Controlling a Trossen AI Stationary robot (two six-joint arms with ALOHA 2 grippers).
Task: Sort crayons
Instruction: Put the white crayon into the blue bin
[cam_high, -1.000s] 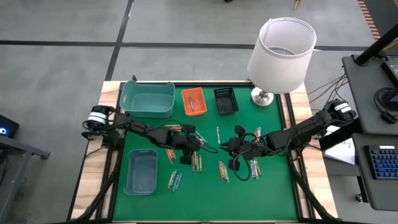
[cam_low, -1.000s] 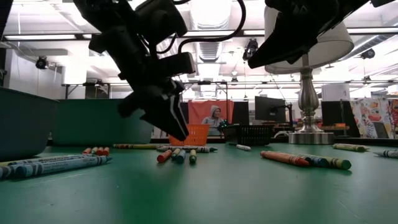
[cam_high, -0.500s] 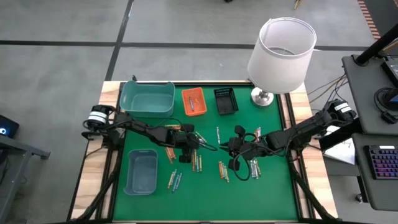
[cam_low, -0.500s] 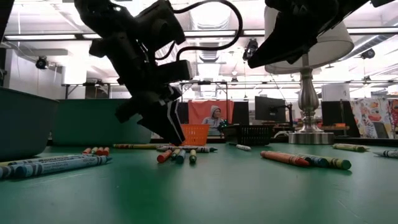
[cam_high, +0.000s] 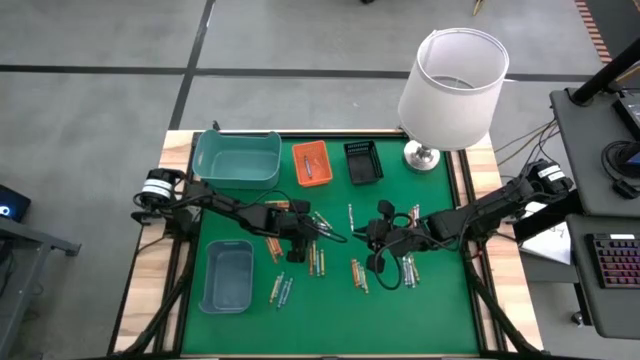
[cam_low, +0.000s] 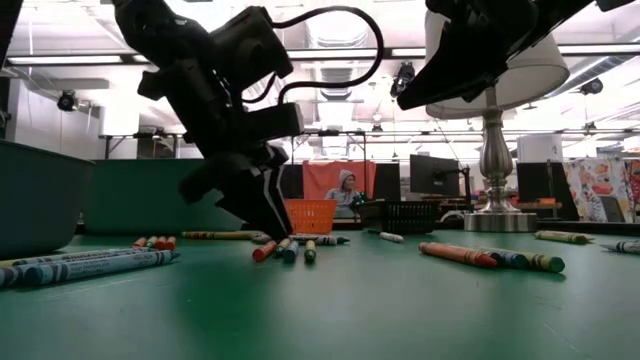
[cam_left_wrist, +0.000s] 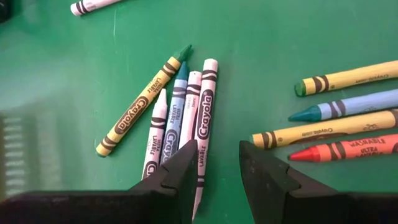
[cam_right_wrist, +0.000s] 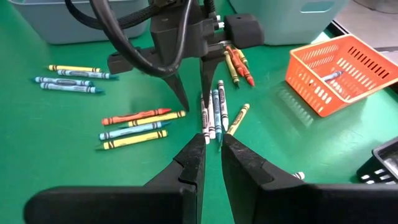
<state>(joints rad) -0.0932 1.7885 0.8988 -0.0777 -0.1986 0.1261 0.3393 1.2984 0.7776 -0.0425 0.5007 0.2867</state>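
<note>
Crayons (cam_high: 316, 258) lie scattered across the middle of my green table (cam_high: 440, 310), none of them lifted. My left gripper (cam_left_wrist: 214, 168) is lower than it was a second ago: in the low view it has sunk from hanging above the mat to having its fingertips (cam_low: 272, 222) right at the surface, and it has drifted slightly toward 9 o'clock in that view. From above, the shift is barely visible; the gripper (cam_high: 297, 240) sits near the table's centre, a little to the 9 o'clock side. Its jaws are spread with a gap between them and nothing pinched. In the left wrist view, one fingertip touches or overlaps the white crayon (cam_left_wrist: 204, 118) at the edge of a small fanned cluster; the other stands on bare mat near a yellow crayon (cam_left_wrist: 323, 129).

My right gripper (cam_high: 378, 238) has not moved over that second. It hovers above the mat toward 3 o'clock of centre, jaws nearly together with a narrow slit between them, holding nothing.

More crayons lie toward 6 o'clock and 3 o'clock of the grippers. The orange tray (cam_high: 310, 164) at 12 o'clock holds one. The teal tray (cam_high: 236, 160) stands at 10 o'clock, unchanged.
</note>
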